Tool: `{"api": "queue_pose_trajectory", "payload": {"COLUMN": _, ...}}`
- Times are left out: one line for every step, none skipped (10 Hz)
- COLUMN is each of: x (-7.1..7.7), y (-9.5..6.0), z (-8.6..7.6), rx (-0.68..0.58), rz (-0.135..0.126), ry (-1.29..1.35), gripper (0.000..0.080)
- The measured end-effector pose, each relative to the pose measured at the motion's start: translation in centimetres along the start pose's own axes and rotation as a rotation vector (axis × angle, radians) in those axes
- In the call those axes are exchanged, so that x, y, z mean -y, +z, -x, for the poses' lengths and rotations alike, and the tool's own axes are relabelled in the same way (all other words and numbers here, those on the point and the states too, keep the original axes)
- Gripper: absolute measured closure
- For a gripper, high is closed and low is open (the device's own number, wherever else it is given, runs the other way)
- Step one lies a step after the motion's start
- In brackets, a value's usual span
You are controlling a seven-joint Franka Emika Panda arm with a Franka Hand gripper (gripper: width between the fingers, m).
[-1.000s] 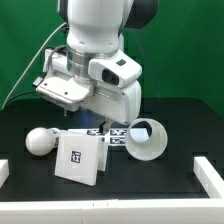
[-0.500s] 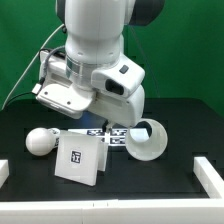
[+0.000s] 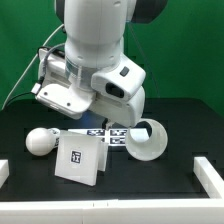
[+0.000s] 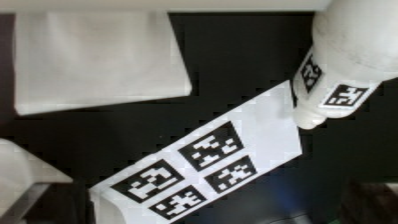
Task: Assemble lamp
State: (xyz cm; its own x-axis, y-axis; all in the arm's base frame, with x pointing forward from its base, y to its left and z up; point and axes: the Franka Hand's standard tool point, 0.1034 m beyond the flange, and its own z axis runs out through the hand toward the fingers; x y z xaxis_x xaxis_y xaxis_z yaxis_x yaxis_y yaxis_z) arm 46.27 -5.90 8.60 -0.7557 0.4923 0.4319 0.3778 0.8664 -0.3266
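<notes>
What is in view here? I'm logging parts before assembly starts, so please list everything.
lamp base: one, white, tagged, on the table, front middle
bulb: one, white, at the exterior view's left of the base
shade: one, white, on its side, at the exterior view's right of the base
marker board: one, white with black tags, behind the base
table: one, black
edge rails: three, white, table's sides and front
backdrop: one, green, behind
robot arm: one, white, over the table
gripper: one, jaws open, empty
</notes>
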Motion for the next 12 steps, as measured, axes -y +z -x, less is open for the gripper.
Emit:
{"api": "queue_pose_trajectory", "payload": {"x": 0.2, "y": 0.4, "z": -0.3, "rx": -0.059, "rz": -0.009, "ry": 0.005, "gripper": 0.0101}}
{"api": "queue_pose_trajectory", "payload": {"x": 0.0, "y": 1.1, "z": -0.4, "rx": -0.129, "rz": -0.019, "ry": -0.002, "gripper": 0.0101}}
{"api": "queue_pose_trajectory", "payload": {"x": -0.4, "y": 1.3, "z": -0.1, "rx": -0.159, "rz": -0.030, "ry": -0.008, "gripper": 0.0101}}
{"api": "queue_pose_trajectory", "payload": {"x": -0.8, "y": 1.2, "z": -0.1, "rx": -0.150, "rz": -0.033, "ry": -0.017, "gripper": 0.0101}}
{"api": "queue_pose_trajectory", "payload": {"x": -0.9, "y": 1.2, "z": -0.7, "rx": -0.178, "rz": -0.047, "ry": -0.024, "gripper": 0.0101}}
{"api": "queue_pose_trajectory", "payload": {"x": -1.2, "y": 0.9, "z": -0.6, "rx": -0.161, "rz": -0.043, "ry": -0.028, "gripper": 0.0101}}
{"api": "queue_pose_trajectory", "payload": {"x": -1.4, "y": 0.2, "z": -0.5, "rx": -0.126, "rz": -0.029, "ry": -0.032, "gripper": 0.0101}}
{"api": "queue_pose_trajectory", "payload": {"x": -1.1, "y": -0.5, "z": -0.2, "rx": -0.043, "rz": 0.008, "ry": -0.024, "gripper": 0.0101}}
{"api": "queue_pose_trajectory", "payload": {"x": -1.0, "y": -0.5, "z": 0.0, "rx": 0.041, "rz": 0.011, "ry": -0.018, "gripper": 0.0101}}
{"api": "queue_pose_trajectory", "payload": {"x": -1.2, "y": -0.5, "z": 0.0, "rx": 0.116, "rz": 0.015, "ry": -0.022, "gripper": 0.0101}}
{"api": "queue_pose_trajectory", "payload": {"x": -1.3, "y": -0.5, "z": -0.2, "rx": 0.161, "rz": 0.020, "ry": -0.032, "gripper": 0.0101}}
{"api": "queue_pose_trajectory", "payload": {"x": -0.8, "y": -0.7, "z": -0.3, "rx": 0.143, "rz": 0.010, "ry": -0.056, "gripper": 0.0101}}
